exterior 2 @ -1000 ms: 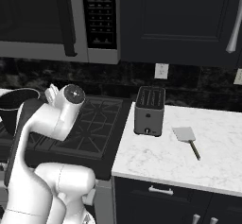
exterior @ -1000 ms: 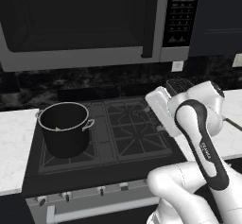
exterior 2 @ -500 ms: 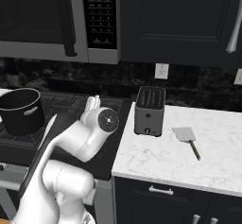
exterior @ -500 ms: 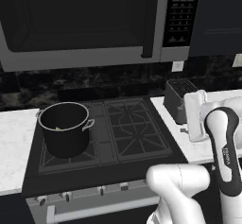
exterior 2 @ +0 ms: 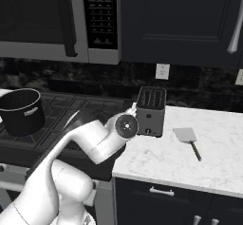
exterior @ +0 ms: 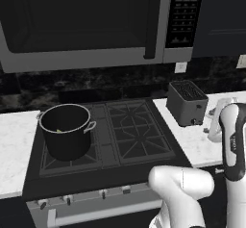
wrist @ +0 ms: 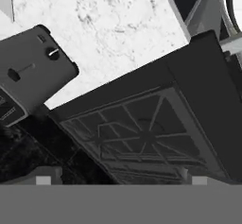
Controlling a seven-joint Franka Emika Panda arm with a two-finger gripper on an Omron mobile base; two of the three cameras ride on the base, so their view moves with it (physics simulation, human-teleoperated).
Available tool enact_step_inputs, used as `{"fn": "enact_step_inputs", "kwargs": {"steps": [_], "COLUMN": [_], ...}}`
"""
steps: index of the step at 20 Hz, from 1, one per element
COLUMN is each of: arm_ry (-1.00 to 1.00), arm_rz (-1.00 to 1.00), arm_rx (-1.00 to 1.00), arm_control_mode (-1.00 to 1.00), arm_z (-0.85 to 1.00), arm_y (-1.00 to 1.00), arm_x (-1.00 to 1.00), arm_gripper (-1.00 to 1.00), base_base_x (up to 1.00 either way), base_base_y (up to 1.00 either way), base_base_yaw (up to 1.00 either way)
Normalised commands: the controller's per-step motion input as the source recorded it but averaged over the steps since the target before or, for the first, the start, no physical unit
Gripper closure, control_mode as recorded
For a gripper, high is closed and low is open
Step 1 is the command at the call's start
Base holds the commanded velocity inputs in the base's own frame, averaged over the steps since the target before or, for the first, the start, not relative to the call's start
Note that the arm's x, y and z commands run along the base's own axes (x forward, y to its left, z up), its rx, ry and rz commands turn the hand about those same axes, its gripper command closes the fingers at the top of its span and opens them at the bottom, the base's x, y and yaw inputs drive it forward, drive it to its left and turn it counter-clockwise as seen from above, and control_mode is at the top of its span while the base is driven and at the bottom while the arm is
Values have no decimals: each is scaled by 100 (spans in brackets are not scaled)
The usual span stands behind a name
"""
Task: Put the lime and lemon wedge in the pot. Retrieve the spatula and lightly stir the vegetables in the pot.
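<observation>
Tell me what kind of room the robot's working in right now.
A home kitchen, rendered rather than real. A gas stove with a black pot on it sits under a built-in microwave, and a toaster and spatula rest on the marble counter.

The left base view looks forward and down from behind the arm onto the stove [exterior: 115, 135], with the pot [exterior: 65, 131] at its left. The right base view shares stove and toaster [exterior 2: 151, 111] but reaches further along the counter [exterior 2: 213, 157]. The hand view looks steeply down, rolled, close over the stove's edge.
</observation>
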Motion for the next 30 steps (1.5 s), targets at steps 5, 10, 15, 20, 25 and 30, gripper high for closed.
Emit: {"fn": "enact_step_inputs", "kwargs": {"steps": [5,10,15,20,25,30], "arm_ry": [43,25,14,2,0,0], "arm_rz": [-36,-19,-14,-15,-14,-15], "arm_rx": [5,5,0,0,-2,-7], "arm_control_mode": [-100,-100,-100,-100,-100,-100], "arm_z": [8,-6,-32,-54,-42,-17], "arm_y": [-100,-97,-88,-74,-61,-31], "arm_x": [16,32,43,7,0,3], "arm_gripper": [-100,-100,-100,-100,-100,-100], "base_base_x": [0,0,0,0,0,0], "base_base_y": [0,0,0,0,0,0], "base_base_yaw": [0,0,0,0,0,0]}}
